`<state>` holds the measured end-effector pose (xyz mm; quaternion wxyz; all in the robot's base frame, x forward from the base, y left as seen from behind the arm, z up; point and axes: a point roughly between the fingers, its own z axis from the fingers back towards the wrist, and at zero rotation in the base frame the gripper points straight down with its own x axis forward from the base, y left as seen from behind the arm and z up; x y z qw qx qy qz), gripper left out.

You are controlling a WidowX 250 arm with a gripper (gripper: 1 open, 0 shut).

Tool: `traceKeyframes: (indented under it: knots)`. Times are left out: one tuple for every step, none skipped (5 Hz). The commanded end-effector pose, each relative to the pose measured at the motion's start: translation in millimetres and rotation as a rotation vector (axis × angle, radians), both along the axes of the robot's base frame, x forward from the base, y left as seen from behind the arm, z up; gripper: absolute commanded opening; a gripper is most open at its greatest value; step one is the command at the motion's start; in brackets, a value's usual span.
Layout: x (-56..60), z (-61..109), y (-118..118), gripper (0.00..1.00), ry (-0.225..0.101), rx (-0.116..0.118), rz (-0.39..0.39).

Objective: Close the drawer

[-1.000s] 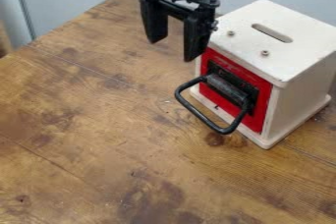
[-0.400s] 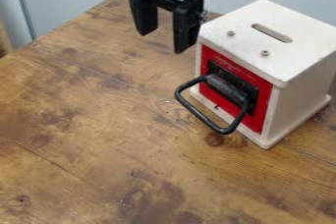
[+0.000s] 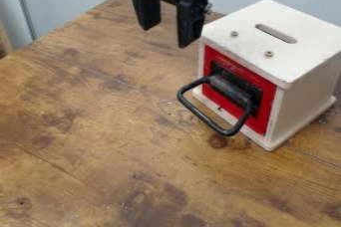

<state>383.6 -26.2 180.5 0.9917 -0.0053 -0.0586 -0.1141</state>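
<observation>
The drawer (image 3: 250, 94) shows its red front with a black bracket, set in the cream wooden casing (image 3: 290, 54) at the right of the table. The red face looks about level with the casing's front. Its black loop handle (image 3: 210, 109) sticks out forward above the tabletop. My gripper (image 3: 166, 30) hovers above the table, up and to the left of the casing, pointing down. Its two black fingers (image 3: 144, 17) stand wide apart with nothing between them, and they touch neither the drawer nor the handle.
The casing has a slot and two screws on top and stands near the right edge of the worn wooden table (image 3: 94, 121). A pale wall runs behind the table's far edge. Bare wood stretches to the left and front of the casing.
The gripper has edged a little up and to the left, away from the casing, still open. The drawer and its handle have not moved.
</observation>
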Motion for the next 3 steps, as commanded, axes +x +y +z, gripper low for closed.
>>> traceKeyframes:
  knots:
    - [7.6,13.7,2.7,1.0,-0.048,-0.008,0.008]
    - [10.3,12.7,1.0,1.0,-0.053,-0.004,0.008]
    - [11.3,14.2,0.3,1.0,-0.049,-0.003,0.011]
